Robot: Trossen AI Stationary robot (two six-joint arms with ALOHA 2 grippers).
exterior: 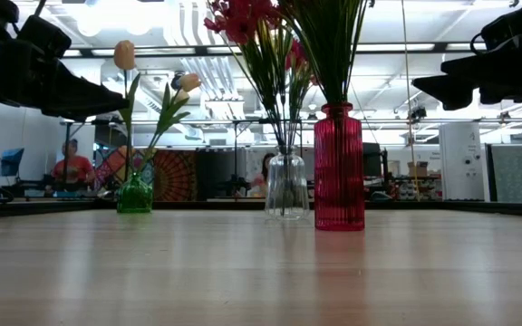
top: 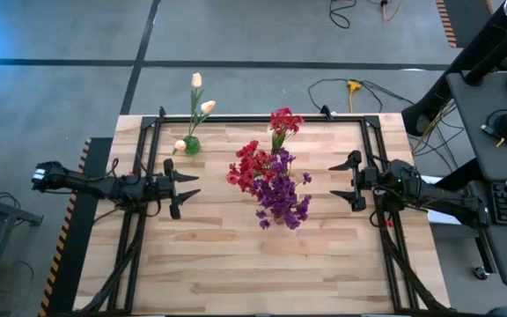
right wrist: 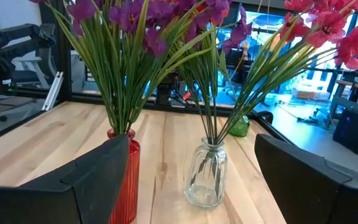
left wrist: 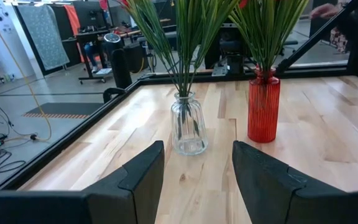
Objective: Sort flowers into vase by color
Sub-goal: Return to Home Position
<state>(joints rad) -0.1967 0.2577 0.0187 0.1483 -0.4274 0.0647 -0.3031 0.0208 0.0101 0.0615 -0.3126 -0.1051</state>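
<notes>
left gripper [top: 190, 186] at 9 o'clock of table [top: 236, 264], up off wood, fingers half apart, holds nothing.
cream tulips [top: 197, 80] in green vase [exterior: 135, 195], at 11 o'clock.
red flowers [top: 252, 167] in clear vase [exterior: 286, 186], near middle, at 10 o'clock of purple flowers [top: 280, 201].
purple flowers sit in red vase [exterior: 339, 167].
right gripper [top: 340, 182] at 3 o'clock, fingers apart, empty.
flowers look light; stems thin, bendy; tops soft.
best grab mid stem, not blossom.
glass vases look tippy, easy to break.

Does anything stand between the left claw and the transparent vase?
Nothing visible does. Only bare table lies between the half-open left claw and the transparent vase; the red vase stands beside it, out of the way.
</notes>
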